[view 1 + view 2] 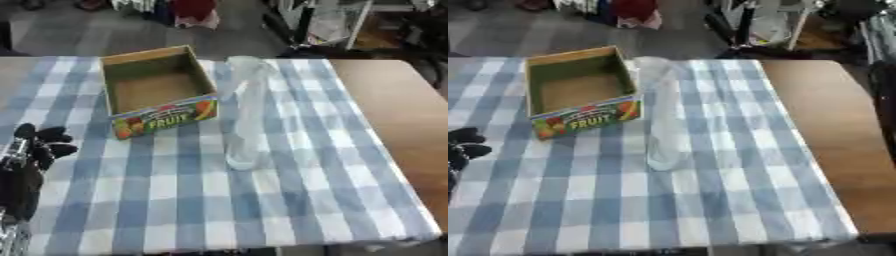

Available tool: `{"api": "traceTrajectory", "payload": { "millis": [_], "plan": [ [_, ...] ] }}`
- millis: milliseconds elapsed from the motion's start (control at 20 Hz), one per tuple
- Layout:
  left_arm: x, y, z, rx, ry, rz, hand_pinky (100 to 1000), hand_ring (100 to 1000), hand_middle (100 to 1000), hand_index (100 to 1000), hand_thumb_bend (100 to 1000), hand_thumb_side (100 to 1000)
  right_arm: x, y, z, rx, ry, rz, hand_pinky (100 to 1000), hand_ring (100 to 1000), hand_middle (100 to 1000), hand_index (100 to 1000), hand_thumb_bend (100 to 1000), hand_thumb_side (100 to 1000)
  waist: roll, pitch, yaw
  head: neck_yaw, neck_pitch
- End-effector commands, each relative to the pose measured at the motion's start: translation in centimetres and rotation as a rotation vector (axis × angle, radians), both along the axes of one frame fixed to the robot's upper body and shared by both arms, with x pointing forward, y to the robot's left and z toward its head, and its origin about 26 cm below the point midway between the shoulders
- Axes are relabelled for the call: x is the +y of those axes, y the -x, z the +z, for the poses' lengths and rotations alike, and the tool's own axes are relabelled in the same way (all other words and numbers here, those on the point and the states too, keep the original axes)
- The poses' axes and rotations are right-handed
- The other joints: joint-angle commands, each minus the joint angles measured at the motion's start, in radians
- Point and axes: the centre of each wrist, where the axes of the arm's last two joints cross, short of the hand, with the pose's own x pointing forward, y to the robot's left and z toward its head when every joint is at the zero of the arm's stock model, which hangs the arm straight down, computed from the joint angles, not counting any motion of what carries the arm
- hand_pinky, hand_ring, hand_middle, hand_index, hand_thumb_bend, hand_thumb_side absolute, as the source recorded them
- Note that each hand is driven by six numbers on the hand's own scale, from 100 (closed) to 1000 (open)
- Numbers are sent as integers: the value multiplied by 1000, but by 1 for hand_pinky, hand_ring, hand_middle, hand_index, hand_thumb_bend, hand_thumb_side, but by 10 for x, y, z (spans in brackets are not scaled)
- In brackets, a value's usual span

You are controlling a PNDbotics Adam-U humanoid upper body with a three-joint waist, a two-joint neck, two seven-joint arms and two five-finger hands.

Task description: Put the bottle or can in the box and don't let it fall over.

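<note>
A tall clear bottle (246, 112) stands upright on the blue-and-white checked cloth, just right of the box. The box (156, 90) is an open cardboard carton with "FRUIT" printed on its front; it has nothing inside. My left hand (41, 143) shows at the left edge, black, fingers loosely curled and holding nothing, well left of the box and bottle. My right hand is not in either view.
The checked cloth (289, 190) covers most of the table; bare wooden tabletop (398, 115) shows at the right. Beyond the far edge are floor, metal chair legs and bags.
</note>
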Motion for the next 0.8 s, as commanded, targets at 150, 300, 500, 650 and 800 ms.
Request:
{"api": "traceTrajectory", "payload": {
  "millis": [150, 300, 500, 650, 800],
  "plan": [
    [2, -2, 7, -15, -27, -14, 791, 621, 608, 750, 193, 1000, 10, -19, -11, -35, 262, 142, 893, 878, 882, 959, 100, 719, 3, -12, 2, -5, 6],
    [2, -2, 7, -16, -26, -14, 791, 621, 608, 750, 193, 1000, 15, -26, -23, -26, 317, 138, 912, 897, 896, 972, 100, 773, 2, -13, 5, -7, 6],
    [2, -2, 7, -14, -26, -16, 792, 621, 608, 750, 192, 1000, 25, -33, -33, -38, 377, 140, 922, 903, 899, 981, 100, 818, 4, -13, 7, -9, 6],
    [2, -1, 6, -11, -28, -17, 792, 621, 608, 750, 192, 1000, 33, -37, -38, -47, 410, 146, 929, 907, 899, 986, 100, 830, 5, -13, 6, -16, 5],
    [2, -1, 5, -9, -30, -17, 793, 617, 608, 750, 192, 1000, 38, -39, -42, -62, 432, 155, 930, 907, 900, 989, 100, 839, 5, -13, 4, -25, 3]
  ]
}}
